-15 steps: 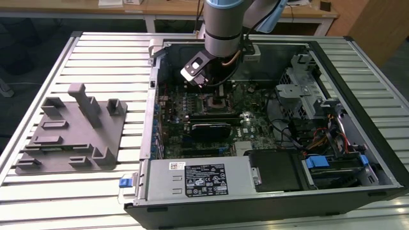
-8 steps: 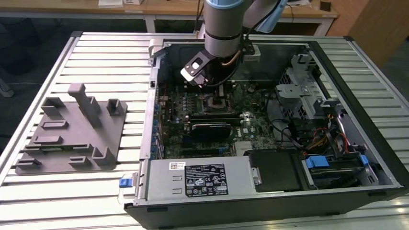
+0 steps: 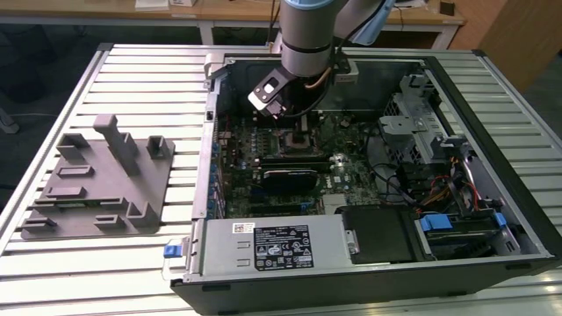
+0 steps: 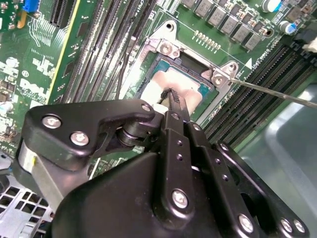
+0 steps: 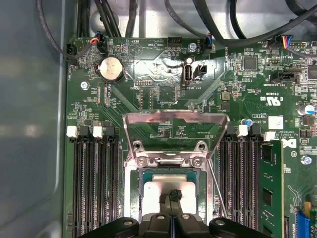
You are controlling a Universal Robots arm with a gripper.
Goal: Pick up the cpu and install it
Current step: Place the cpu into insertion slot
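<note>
- In the exterior view the arm (image 3: 307,26) comes down almost vertically into the open computer case (image 3: 491,85), which stands on a slatted table (image 3: 141,79). Its wrist hangs low over the CPU socket (image 3: 294,139), near the case's far edge. A grey fixture (image 3: 97,178) lies by the table's edge on the exterior view's left.
- In the second wrist view the gripper (image 4: 171,94) has its black fingers (image 4: 176,144) pressed together. The tips meet at the middle of the cpu (image 4: 190,91), which lies flat inside the socket frame. A thin lever (image 4: 277,91) juts out beside the frame.
- In the first wrist view the closed gripper (image 5: 173,195) points at the seated cpu (image 5: 153,192). The load plate (image 5: 176,121) stands swung up, and memory slots (image 5: 94,183) flank the socket.
</note>
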